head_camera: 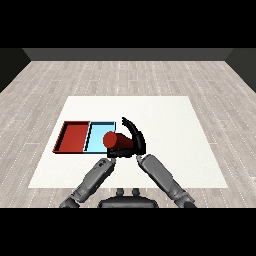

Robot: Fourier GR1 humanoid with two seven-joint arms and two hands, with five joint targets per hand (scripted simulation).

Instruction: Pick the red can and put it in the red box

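Observation:
The red can point(115, 140) is tipped on its side, with its round end facing me, above the right edge of the light blue tray point(97, 134). My right hand point(135, 140) is open at the right of the can, clear of it, and my left hand holds the can off the table. The red tray point(74, 137) lies just left of the blue one, with nothing in it. My left hand point(113, 153) sits right below the can, mostly hidden by it, at the end of the left forearm point(94, 177).
The two trays lie side by side on the left part of the white table point(170, 125). Grey wooden floor surrounds the table on all sides.

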